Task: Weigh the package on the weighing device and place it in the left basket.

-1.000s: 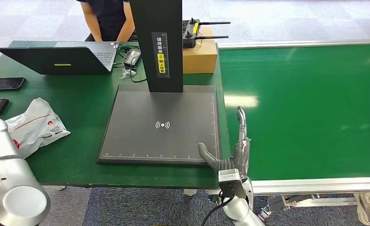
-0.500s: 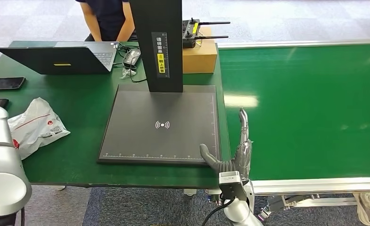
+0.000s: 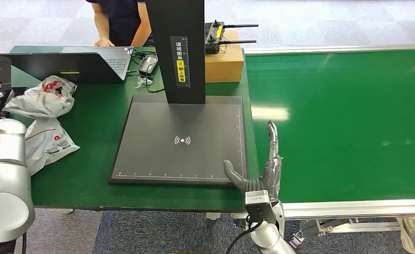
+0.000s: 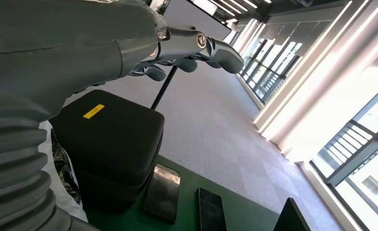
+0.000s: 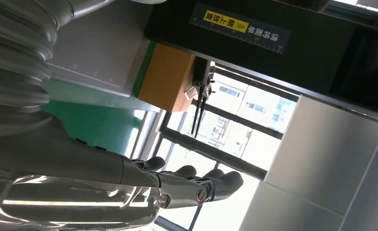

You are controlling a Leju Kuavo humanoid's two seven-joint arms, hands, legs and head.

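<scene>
Packages (image 3: 41,98) lie on green table (image 3: 99,132); both robot hands empty, fingers apart.

Logistics lab; conveyor belt (image 3: 342,121), weighing device (image 3: 181,140)

Black post (image 3: 175,50) carries a vertical label w/ white Chinese characters, yellow strip below, too small to read. Scale pad (image 3: 182,139) shows a white wireless symbol, ruler ticks along front edge. Bags (image 3: 44,144): red print, illegible.
</scene>
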